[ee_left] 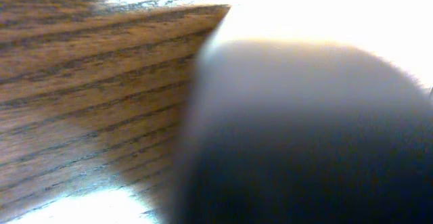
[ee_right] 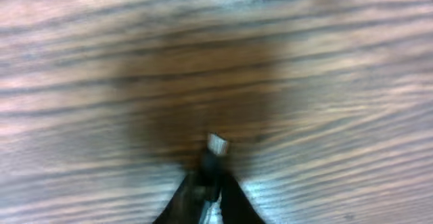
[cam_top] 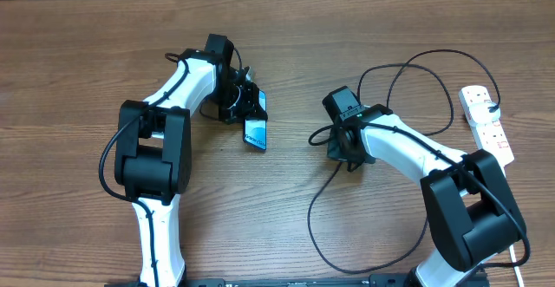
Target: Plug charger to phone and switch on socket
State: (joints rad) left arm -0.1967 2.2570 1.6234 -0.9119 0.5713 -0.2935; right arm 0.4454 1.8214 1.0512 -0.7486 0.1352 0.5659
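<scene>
The phone, with a blue-teal screen, sits tilted at table centre-left. My left gripper is closed on its middle. The left wrist view is blurred; a large dark shape fills its right side over the wood. My right gripper is shut on the charger's small plug tip, whose metal end points out past the fingers just above the wood, to the right of the phone and apart from it. The black charger cable loops across the table to its white plug in the white socket strip.
The strip's thick white lead runs down the right edge. The cable makes a wide loop behind my right arm and another in front of it. The wooden table lies all round.
</scene>
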